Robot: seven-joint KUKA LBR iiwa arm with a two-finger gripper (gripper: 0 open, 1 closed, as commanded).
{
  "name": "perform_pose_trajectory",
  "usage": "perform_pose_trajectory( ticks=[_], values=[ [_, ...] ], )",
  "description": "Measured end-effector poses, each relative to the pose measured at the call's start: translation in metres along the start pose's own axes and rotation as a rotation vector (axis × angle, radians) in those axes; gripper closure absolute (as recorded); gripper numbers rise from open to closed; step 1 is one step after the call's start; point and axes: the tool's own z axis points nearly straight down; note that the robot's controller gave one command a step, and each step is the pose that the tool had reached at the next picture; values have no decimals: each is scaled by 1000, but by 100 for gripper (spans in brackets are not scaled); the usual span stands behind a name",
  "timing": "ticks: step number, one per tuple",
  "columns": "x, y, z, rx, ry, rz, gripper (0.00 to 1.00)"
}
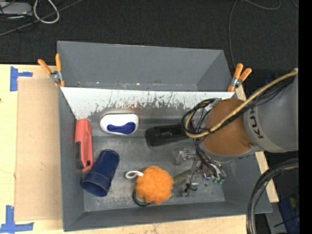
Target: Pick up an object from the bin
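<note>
Nearest the lens is the robot's grey arm point(273, 126), entering from the right above the grey metal bin point(141, 67). Its wrist carries an orange cover point(224, 130), with black cables point(195, 121) looped on the cover's left side.

Hand point(186, 172): low over the bin floor, right of centre and towards the front wall. Its metal fingers point(182, 155) appear spread apart, one towards the back of the bin and one towards the front. Nothing is seen between them.

Closest item: an orange bath pouf point(155, 183), round and fuzzy, lying on the floor at the front of the bin, about midway across. It sits just left of the hand and outside the fingers. Whether the front finger touches its edge cannot be told. A white cord loop point(131, 175) projects from the pouf's left side.

Other contents:
- A navy blue cup point(101, 172) lies on its side at front left, near the pouf but apart from it.
- A pink elongated object point(84, 143) lies along the left wall, just beside the cup's upper end.
- A white oval item with a blue inset point(119, 123) lies at back left, against the rear wall.
- A black oblong block point(165, 134) lies near the rear wall at centre, its right end under the cables.
</note>
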Motion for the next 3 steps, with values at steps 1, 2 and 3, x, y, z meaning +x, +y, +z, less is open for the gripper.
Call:
perform_pose_trajectory(
  ticks=[1,2,3],
  values=[
    [1,13,0,-1,0,-227,0],
    [-13,45,-3,-3,0,-682,100],
    [-13,45,-3,-3,1,-681,100]
  ],
)
